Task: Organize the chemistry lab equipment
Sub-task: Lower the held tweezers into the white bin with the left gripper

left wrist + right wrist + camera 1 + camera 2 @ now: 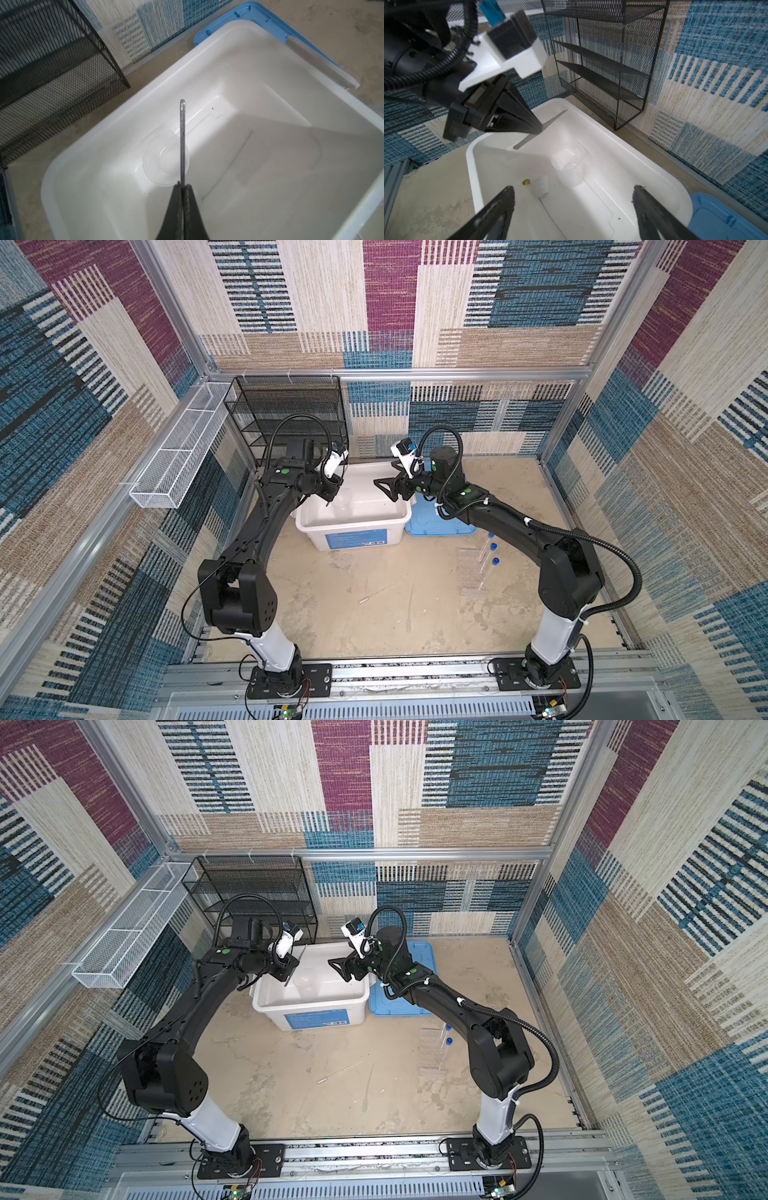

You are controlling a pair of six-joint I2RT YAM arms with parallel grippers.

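Gripping the metal tweezers [182, 141] between closed fingers, the left hand [183, 187] hangs over the white bin [309, 526], above its left part as both top views show it. The tweezers stick out past the fingertips on both sides and are tilted; in the right wrist view they [550, 122] show above the bin's inside. The right hand [388, 489] stands wide open and holds nothing, poised over the right part of the bin, its two fingers [496, 207] spread apart above the bin's floor.

Inside the bin a clear beaker [568, 166] stands upright on the floor, and a small clear funnel-like cup [540, 186] lies tipped just beside it. A small amber spot [526, 182] sits on the bin floor next to the cup.

Right of the bin a blue lid [432, 526] lies flat on the worktop [332, 635], touching the bin's side. In front of the lid, well apart from the bin, the clear tube rack [471, 572] lies on the worktop with three blue-capped test tubes [486, 560] resting beside it. Two thin rods [376, 594] lie on the bare worktop in front of the bin. A black mesh shelf [286, 414] stands behind the bin's left corner.
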